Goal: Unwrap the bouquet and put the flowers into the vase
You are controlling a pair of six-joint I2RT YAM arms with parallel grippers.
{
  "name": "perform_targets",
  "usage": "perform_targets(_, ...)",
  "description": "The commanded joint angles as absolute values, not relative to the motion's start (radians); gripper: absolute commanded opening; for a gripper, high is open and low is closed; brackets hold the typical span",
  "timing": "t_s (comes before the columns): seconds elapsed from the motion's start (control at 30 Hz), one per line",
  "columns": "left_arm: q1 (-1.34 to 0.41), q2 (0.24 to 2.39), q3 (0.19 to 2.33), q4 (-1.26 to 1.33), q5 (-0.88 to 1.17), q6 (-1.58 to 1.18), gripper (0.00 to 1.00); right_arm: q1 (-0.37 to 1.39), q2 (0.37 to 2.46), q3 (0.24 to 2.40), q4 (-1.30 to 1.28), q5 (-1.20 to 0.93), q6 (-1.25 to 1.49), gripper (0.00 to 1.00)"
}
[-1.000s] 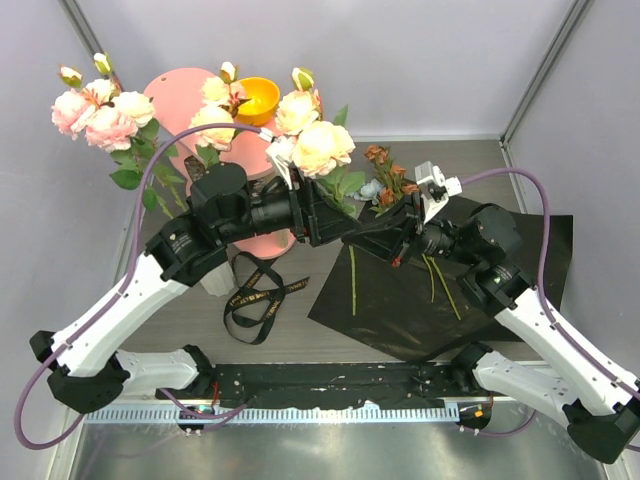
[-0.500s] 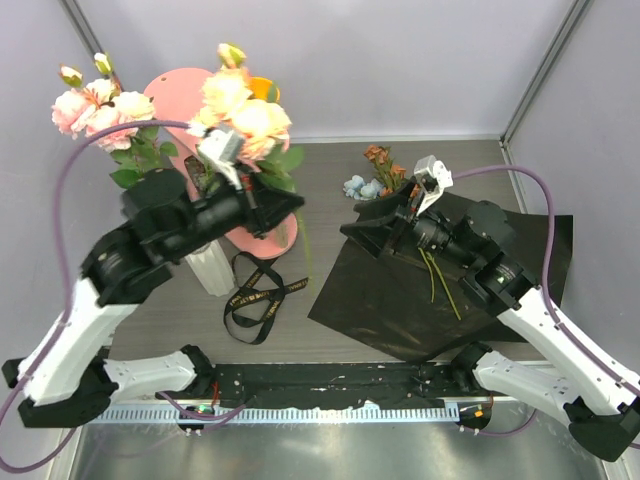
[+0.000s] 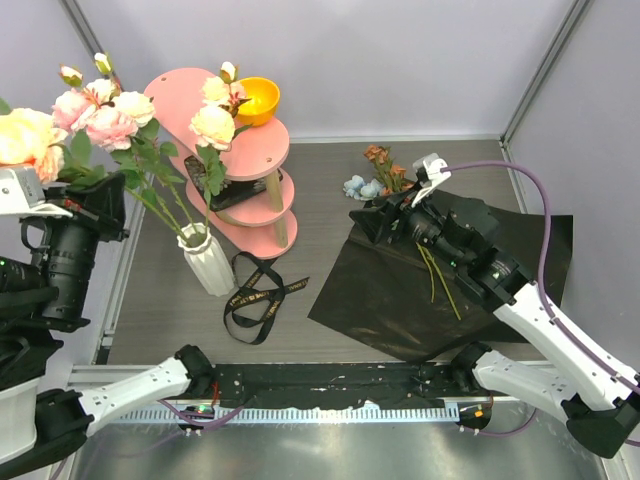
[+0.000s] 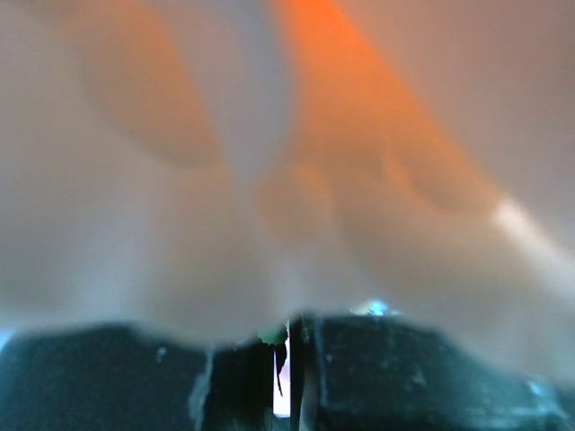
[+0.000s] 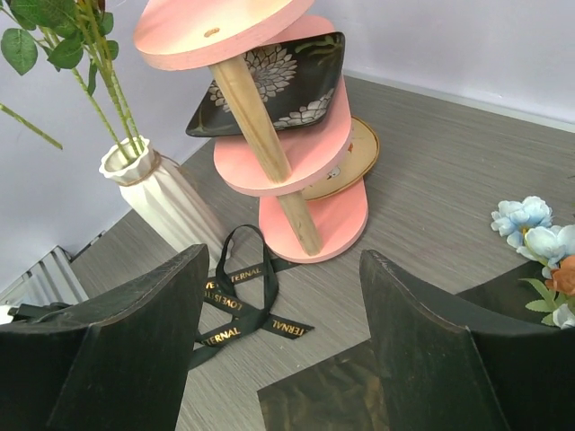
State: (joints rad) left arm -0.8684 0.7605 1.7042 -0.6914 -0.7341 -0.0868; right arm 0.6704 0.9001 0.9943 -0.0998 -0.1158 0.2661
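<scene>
**A:** From above, what differs from a second ago?

**B:** The arms were nose to nose over the middle of the counter [image 3: 320, 190] with a flower between them. Now the left arm [image 3: 60, 260] has swung out past the left edge, lifted high, and the peach blooms [image 3: 22, 135] have gone with it; the right arm [image 3: 520, 300] has drawn back over the black wrapping sheet [image 3: 400, 300] on the right half.

**A:** So the handover is done?

**B:** I judge so. The vase [image 3: 207, 262] stands toward the left edge, just beside the pink tiered stand [image 3: 235, 160], already holding pink roses [image 3: 100, 115] and a cream rose [image 3: 212, 125]; the ribbon [image 3: 255, 295] lies untied near its foot. Loose green stems [image 3: 440, 280] lie on the sheet; blue and brown blooms [image 3: 375, 178] sit at its far corner.

**A:** And the left wrist view?

**B:** Nearly all blurred peach petals, hard against the lens. At the bottom the left jaws are pressed together to a slit, with a sliver of green caught in it; the stem, I take it.

**A:** The right wrist?

**B:** The right jaws were shut a second ago; now they stand spread wide with nothing between them. Through the gap I see the ribbon and the stand's foot; the vase is off to the left.

**A:** What does that mean for the task?

**B:** The left arm alone carries this flower, well off from the vase; it likely has to come back over the rim and lower the stem among the others. The right is free for the small blooms.
</scene>
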Motion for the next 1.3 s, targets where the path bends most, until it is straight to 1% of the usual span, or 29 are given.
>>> perform_targets(0.0, -0.867, 0.77, 1.645, -0.487, -0.965, 0.092, 0.0, 0.672, 0.897, 1.039, -0.074, -0.087, 0.259, 0.74)
perform_targets(0.27, -0.867, 0.811, 1.58, -0.356, -1.022, 0.087, 0.0, 0.672, 0.882, 1.028, -0.077, -0.08, 0.265, 0.74)
perform_targets(0.47, -0.867, 0.804, 1.462, -0.284, -1.078, 0.049, 0.0, 0.67, 0.867, 1.02, -0.083, -0.074, 0.259, 0.74)
perform_targets(0.63, -0.868, 0.808, 1.381, -0.279, -1.152, 0.005, 0.01, 0.672, 0.87, 1.016, -0.097, -0.066, 0.259, 0.74)
perform_targets(0.67, -0.867, 0.811, 1.376, -0.303, -1.196, -0.026, 0.04, 0.672, 0.871, 1.017, -0.1, -0.058, 0.258, 0.74)
perform_targets(0.7, -0.867, 0.815, 1.371, -0.322, -1.225, -0.046, 0.19, 0.67, 0.874, 1.016, -0.113, -0.039, 0.261, 0.74)
perform_targets(0.73, -0.867, 0.815, 1.371, -0.374, -1.239, -0.066, 0.31, 0.67, 0.89, 1.026, -0.129, -0.02, 0.264, 0.74)
perform_targets(0.77, -0.867, 0.816, 1.373, -0.399, -1.249, -0.11, 0.47, 0.67, 0.909, 1.035, -0.15, -0.005, 0.265, 0.74)
perform_targets(0.8, -0.867, 0.808, 1.376, -0.431, -1.253, -0.138, 0.74, 0.67, 0.929, 1.049, -0.211, 0.065, 0.265, 0.74)
perform_targets(0.87, -0.867, 0.798, 1.382, -0.512, -1.264, -0.217, 0.85, 0.667, 1.011, 1.098, -0.326, 0.129, 0.267, 0.74)
perform_targets(0.9, -0.867, 0.781, 1.391, -0.538, -1.261, -0.239, 0.92, 0.663, 1.041, 1.135, -0.368, 0.205, 0.27, 0.74)
perform_targets(1.0, -0.867, 0.746, 1.413, -0.623, -1.221, -0.313, 1.0, 0.615, 1.182, 1.19, -0.512, 0.293, 0.281, 0.73)
perform_targets(1.07, -0.867, 0.73, 1.439, -0.693, -1.191, -0.337, 1.0, 0.556, 1.273, 1.197, -0.575, 0.374, 0.281, 0.71)
perform_targets(1.13, -0.867, 0.706, 1.459, -0.753, -1.117, -0.368, 1.0, 0.506, 1.319, 1.175, -0.586, 0.399, 0.265, 0.68)
perform_targets(1.17, -0.867, 0.695, 1.471, -0.762, -1.079, -0.373, 1.0, 0.485, 1.365, 1.164, -0.591, 0.4, 0.261, 0.64)
perform_targets(1.23, -0.867, 0.661, 1.474, -0.764, -0.93, -0.371, 1.0, 0.427, 1.403, 1.144, -0.588, 0.405, 0.249, 0.6)
perform_targets(1.27, -0.867, 0.651, 1.477, -0.758, -0.875, -0.371, 1.0, 0.414, 1.435, 1.138, -0.583, 0.406, 0.233, 0.55)
